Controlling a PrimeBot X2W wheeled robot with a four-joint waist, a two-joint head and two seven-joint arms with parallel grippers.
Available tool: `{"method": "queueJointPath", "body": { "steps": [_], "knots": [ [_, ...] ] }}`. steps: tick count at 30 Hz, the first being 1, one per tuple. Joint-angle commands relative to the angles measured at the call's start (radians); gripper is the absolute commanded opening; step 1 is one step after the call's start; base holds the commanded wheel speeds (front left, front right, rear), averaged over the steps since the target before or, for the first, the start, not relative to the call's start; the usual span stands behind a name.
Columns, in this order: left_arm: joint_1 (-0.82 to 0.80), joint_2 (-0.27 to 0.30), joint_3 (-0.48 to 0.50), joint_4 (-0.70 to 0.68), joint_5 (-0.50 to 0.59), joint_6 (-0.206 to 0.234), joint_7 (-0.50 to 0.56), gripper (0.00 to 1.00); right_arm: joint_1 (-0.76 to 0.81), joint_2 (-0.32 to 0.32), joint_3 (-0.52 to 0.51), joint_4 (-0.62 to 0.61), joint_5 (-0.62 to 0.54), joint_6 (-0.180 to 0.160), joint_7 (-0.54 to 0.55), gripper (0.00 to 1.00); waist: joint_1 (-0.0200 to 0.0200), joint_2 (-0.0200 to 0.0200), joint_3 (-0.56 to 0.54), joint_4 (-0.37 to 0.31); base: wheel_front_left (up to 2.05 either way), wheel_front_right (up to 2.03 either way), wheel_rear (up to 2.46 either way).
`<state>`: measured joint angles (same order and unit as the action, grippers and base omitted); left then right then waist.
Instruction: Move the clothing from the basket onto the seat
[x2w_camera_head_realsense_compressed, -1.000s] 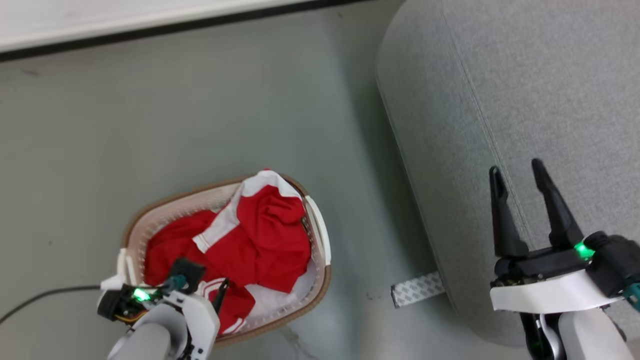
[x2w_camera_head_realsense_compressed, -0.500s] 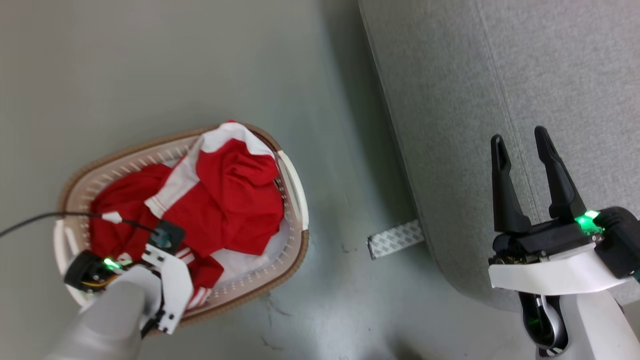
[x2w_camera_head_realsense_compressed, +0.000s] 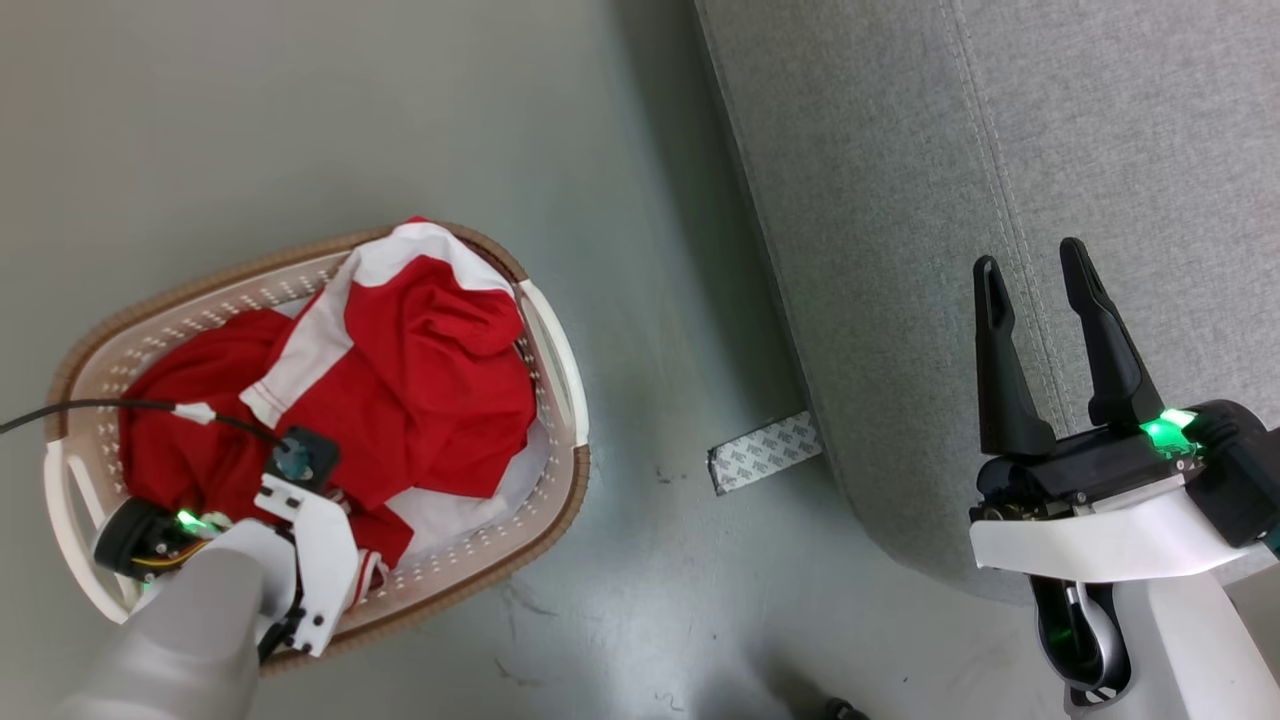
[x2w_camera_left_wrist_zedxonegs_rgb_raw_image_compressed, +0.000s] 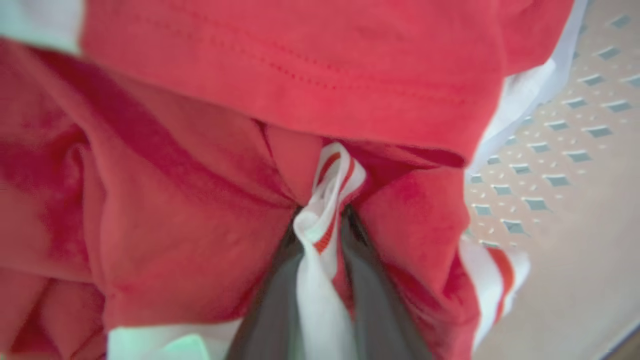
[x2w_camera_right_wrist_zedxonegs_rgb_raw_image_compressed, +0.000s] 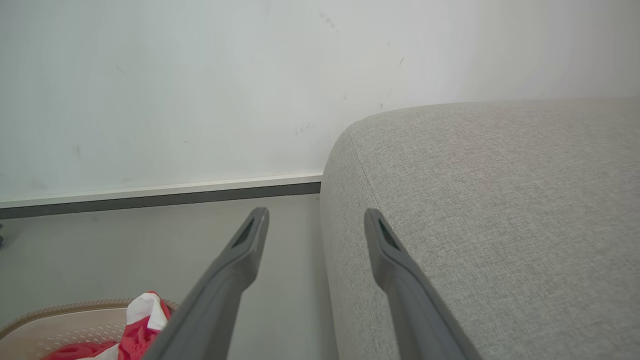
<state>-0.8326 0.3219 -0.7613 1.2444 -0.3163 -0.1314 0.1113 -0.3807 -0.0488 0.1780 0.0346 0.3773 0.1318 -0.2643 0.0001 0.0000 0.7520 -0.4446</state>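
Inside one oval white perforated basket (x2w_camera_head_realsense_compressed: 563, 352), my left gripper (x2w_camera_left_wrist_zedxonegs_rgb_raw_image_compressed: 322, 216) pinches a fold of soft red-and-white clothing (x2w_camera_head_realsense_compressed: 420, 380); my right gripper (x2w_camera_head_realsense_compressed: 1030, 265) gapes wide above one grey woven seat (x2w_camera_head_realsense_compressed: 900, 200).

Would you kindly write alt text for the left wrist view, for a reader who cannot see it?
The left gripper pinches a white, red-striped fold of the clothing between its two dark fingers, with red fabric bunched all around. At the right, the basket shows its pale perforated wall.
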Motion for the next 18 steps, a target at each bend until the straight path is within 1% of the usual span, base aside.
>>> {"method": "queueJointPath", "body": {
  "steps": [1, 2, 7, 10, 14, 16, 18],
  "knots": [
    [0.001, -0.001, -0.007, 0.004, -0.013, 0.002, -0.014, 0.07, -0.006, -0.003, -0.004, 0.009, 0.004, -0.002, 0.0, 1.0, -0.0001, 0.0, -0.01, 0.004, 0.0, 0.0, 0.0],
    [0.002, -0.002, -0.009, 0.005, -0.017, 0.002, -0.023, 0.0, -0.008, -0.003, -0.004, 0.011, 0.004, -0.002, 0.0, 1.0, -0.0001, 0.0, -0.015, 0.006, 0.0, 0.0, 0.0],
    [0.023, -0.02, -0.011, 0.012, -0.052, 0.002, -0.061, 0.0, -0.005, -0.003, -0.005, 0.02, -0.01, -0.002, 0.0, 1.0, -0.0001, 0.0, -0.062, 0.023, 0.0, 0.0, 0.0],
    [0.038, -0.042, -0.009, 0.014, -0.067, 0.002, -0.096, 0.0, 0.003, -0.003, -0.01, 0.027, -0.02, -0.002, 0.0, 1.0, -0.0001, 0.0, -0.113, 0.041, 0.0, 0.0, 0.0],
    [0.074, -0.071, -0.009, 0.011, -0.097, 0.002, -0.17, 0.0, 0.02, -0.003, -0.01, 0.033, -0.033, -0.002, 0.0, 1.0, -0.0001, 0.0, -0.194, 0.068, 0.0, 0.0, 0.0],
    [0.082, -0.078, -0.01, 0.012, -0.106, 0.002, -0.18, 0.0, 0.025, -0.003, -0.009, 0.035, -0.038, -0.002, 0.0, 1.0, -0.0001, 0.0, -0.213, 0.076, 0.0, 0.0, 0.0],
    [0.096, -0.094, -0.012, 0.012, -0.12, 0.002, -0.201, 0.0, 0.037, -0.003, -0.011, 0.044, -0.048, -0.002, 0.0, 1.0, -0.0001, 0.0, -0.256, 0.094, 0.0, 0.0, 0.0]
  ]
}}
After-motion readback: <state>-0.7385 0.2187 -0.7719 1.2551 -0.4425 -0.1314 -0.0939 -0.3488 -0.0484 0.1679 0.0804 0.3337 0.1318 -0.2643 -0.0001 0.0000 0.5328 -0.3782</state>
